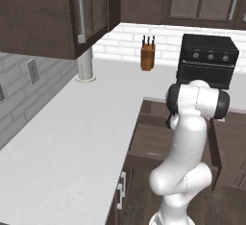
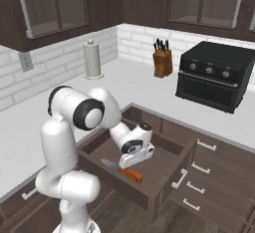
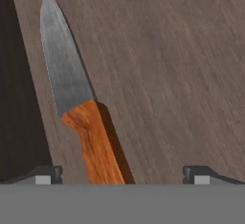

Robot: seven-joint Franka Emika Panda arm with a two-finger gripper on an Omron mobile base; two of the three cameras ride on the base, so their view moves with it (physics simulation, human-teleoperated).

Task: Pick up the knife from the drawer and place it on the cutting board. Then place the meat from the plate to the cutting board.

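With jaws spread wide, the gripper (image 3: 122,174) is held over the stiff, light, orange-handled steel-bladed knife (image 3: 79,108), probably best gripped at the handle.

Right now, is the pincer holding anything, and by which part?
Nothing. The pincer stands open over the knife in the drawer, handle between its tips.
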